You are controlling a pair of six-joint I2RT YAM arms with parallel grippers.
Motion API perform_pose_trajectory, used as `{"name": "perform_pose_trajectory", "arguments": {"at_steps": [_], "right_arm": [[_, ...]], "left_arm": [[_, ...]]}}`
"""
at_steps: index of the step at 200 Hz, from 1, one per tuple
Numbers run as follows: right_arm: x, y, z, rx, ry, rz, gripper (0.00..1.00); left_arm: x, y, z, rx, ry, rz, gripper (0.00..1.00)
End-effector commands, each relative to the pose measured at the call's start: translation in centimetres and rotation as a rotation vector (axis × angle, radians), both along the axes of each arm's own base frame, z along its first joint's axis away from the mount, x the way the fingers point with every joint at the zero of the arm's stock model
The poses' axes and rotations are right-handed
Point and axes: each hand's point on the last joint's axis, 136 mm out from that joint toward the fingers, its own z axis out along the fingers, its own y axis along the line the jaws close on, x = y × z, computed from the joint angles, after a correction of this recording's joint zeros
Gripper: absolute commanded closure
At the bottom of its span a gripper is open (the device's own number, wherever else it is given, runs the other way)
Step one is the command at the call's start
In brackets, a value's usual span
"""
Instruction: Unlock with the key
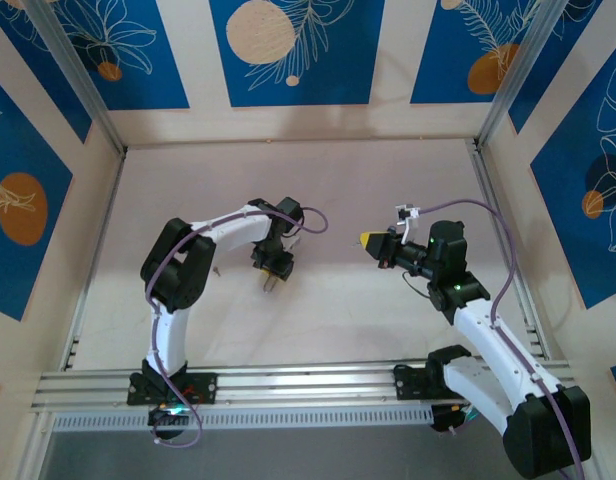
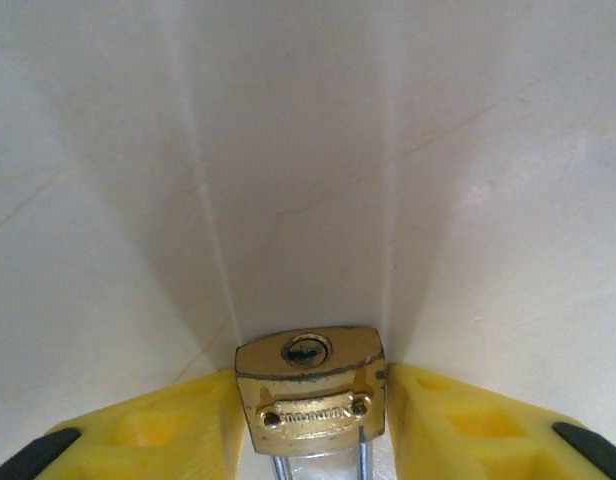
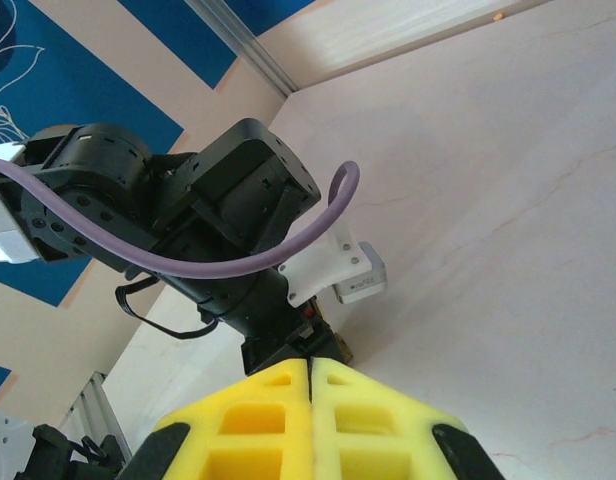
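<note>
Brass padlock (image 2: 310, 392), yellow right gripper (image 3: 311, 388), blue leaf-patterned walls (image 1: 328, 70)

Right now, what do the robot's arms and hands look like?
The left arm and right arm are white with chunky black joints, and a purple cable loops along each. The left hand and right hand each have two blocky yellow fingers with black patches.

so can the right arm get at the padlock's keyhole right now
Probably: the padlock sits between the fingers of the left pincer with its keyhole uncovered at the outer end, and bare table lies between it and the shut right pincer. The keyhole points sideways, so the angle may be tight.
</note>
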Motion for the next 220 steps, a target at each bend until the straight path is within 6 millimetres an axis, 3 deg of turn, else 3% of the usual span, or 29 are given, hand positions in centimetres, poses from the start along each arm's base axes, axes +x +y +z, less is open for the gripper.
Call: {"name": "perform_pose_trajectory", "arguments": {"at_steps": [1, 43, 85, 143, 179, 220], "right_arm": [[-0.4, 0.0, 0.2, 0.007, 0.001, 0.007, 1.0], [-0.3, -0.1, 0.1, 0.001, 0.004, 0.005, 1.0], [-0.4, 0.0, 0.3, -0.003, 0.001, 0.011, 1.0], [-0.5, 0.0, 0.3, -0.003, 0.004, 0.011, 1.0], [-0.4, 0.0, 0.1, -0.005, 0.014, 0.01, 1.0], [-0.3, 0.0, -1.2, 0.001, 0.052, 0.005, 1.0]], "left_arm": [[-0.4, -0.1, -0.7, 0.003, 0.011, -0.06, 0.56], [-0.6, -0.3, -0.7, -0.012, 0.016, -0.014, 0.52], [-0.7, 0.6, -1.9, 0.031, 0.022, 0.017, 0.51], [-0.7, 1.8, -2.7, 0.082, 0.007, 0.003, 0.69], [-0.6, 0.8, -1.6, 0.032, -0.005, -0.047, 0.77], [0.3, -2.3, 2.0, -0.124, -0.094, -0.118, 0.77]]}}
